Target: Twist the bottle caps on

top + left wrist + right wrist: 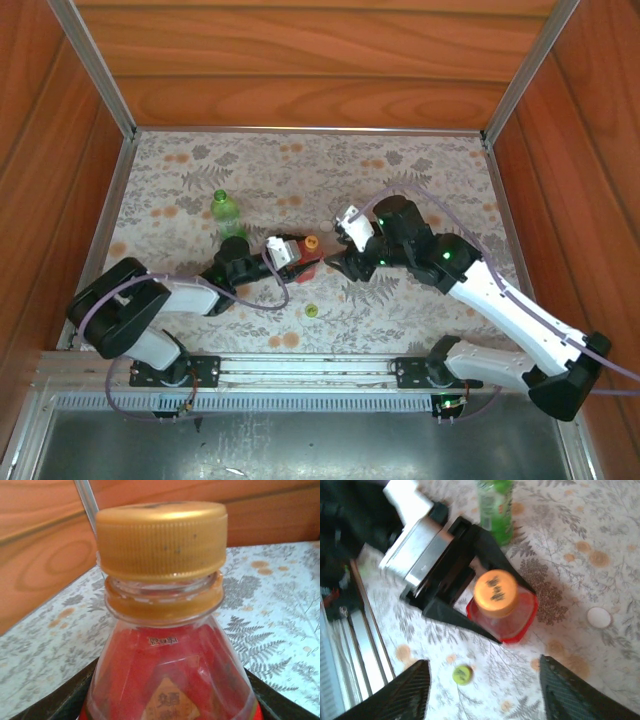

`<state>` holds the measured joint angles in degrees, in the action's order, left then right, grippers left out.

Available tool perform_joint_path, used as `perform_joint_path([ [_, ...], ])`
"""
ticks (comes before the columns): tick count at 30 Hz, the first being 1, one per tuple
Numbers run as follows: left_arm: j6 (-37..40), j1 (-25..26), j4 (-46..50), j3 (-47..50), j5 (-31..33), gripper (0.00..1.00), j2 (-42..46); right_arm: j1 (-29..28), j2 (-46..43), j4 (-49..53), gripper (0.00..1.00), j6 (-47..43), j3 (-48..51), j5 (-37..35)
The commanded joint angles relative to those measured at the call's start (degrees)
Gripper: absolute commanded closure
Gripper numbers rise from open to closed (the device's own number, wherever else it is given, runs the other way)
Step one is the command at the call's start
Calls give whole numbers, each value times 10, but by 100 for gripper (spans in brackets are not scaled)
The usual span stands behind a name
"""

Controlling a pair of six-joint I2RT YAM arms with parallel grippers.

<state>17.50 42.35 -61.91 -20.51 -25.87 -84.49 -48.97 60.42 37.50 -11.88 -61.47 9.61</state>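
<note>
"Where is the orange cap (pixel 161 540)?"

"On the neck of the red bottle (pixel 170 680), upright mid-surface, pinched by the left claw (pixel 510 615)."

"And the right claw (pixel 482 680)?"

"Spread, just beside the bottle. The yellow-green cap (pixel 462 674) lies toward the near edge, and the white cap (pixel 599 617) is nearby. The green bottle (pixel 226 215) stands toward the left edge."

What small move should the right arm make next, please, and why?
Probably lower the right gripper to the orange cap on the bottle. The orange cap looks seated on the red bottle, clamped in the left gripper, while the right gripper hangs open above it, and the green bottle stands nearby.
</note>
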Motion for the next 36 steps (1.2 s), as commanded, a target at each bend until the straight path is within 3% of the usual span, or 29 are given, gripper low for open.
perform_joint_path([
  [1,94,6,97,9,27,41,30,-37,-2,83,41,-268,-17,-31],
  [5,120,6,115,14,20,41,43,-64,39,108,41,-378,-50,-76],
  [11,135,8,119,19,9,41,42,-72,100,98,52,-422,-101,-87],
  [24,127,8,122,17,-2,41,42,-71,170,107,56,-459,-153,-59],
  [36,121,9,123,15,-4,41,45,-71,206,128,60,-471,-177,-77],
])
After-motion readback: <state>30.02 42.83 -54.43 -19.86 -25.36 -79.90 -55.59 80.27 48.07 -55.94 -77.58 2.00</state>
